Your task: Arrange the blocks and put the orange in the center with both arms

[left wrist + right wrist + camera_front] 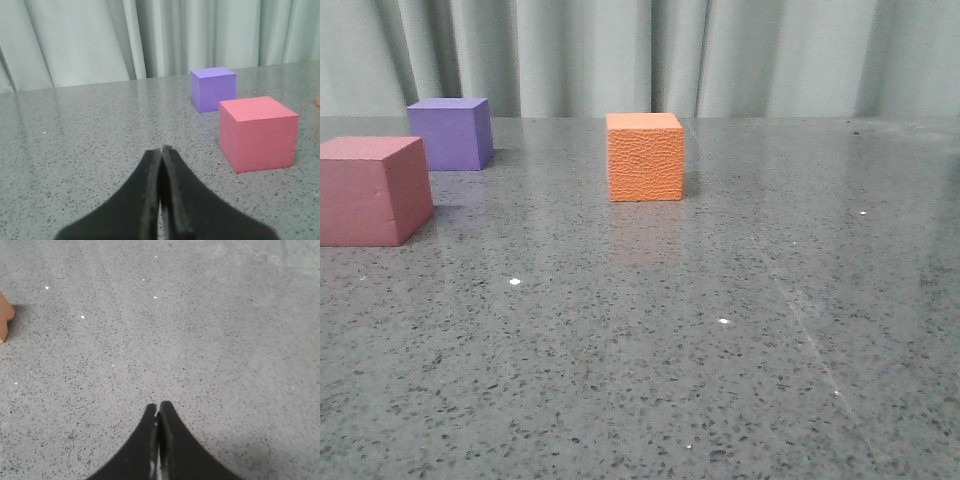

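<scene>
Nearest in the front view, the pinkish-red cube [372,190] sits at nine o'clock on the speckled table [720,350]. The orange cube [645,156] stands farther, about twelve o'clock, unobstructed; the purple cube [450,133] farthest, eleven o'clock, before the curtain [620,55]. Left gripper [161,150] and right gripper [158,406] are pressed closed, empty.

A pebbled, foam-like skin is shown on the orange cube [645,157]; smoother matt faces on the purple cube [450,133] and pinkish-red cube [372,190]. Glossy speckled stone is seen across the table [720,350].
</scene>
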Controlling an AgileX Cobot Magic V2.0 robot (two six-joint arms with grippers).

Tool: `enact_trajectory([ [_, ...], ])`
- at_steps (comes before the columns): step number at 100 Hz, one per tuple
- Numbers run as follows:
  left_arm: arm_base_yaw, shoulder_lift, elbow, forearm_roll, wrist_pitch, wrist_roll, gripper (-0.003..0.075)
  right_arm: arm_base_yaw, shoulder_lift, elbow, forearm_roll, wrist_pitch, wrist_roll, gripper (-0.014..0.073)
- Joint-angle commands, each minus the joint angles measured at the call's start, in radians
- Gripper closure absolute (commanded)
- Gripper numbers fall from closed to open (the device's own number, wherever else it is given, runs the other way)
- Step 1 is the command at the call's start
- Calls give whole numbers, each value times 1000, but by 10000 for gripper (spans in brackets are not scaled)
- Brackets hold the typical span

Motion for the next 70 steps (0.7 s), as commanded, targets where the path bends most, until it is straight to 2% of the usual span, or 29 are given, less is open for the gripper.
enact_trajectory([
  [1,-9,-32,56,-7,-74,-7,739,-6,-41,59,-37,-161,-3,661],
  [16,-9,-32,56,-7,-74,-7,739,-9,-172,250,-35,-350,-8,661],
  [30,-9,-32,56,-7,-74,-7,739,-60,-323,371,2,-390,-34,661],
  [56,-9,-32,56,-7,-74,-7,739,-218,-558,509,280,-470,-409,661],
  [70,-9,-32,56,-7,-74,-7,739,-263,-629,588,346,-557,-449,661],
])
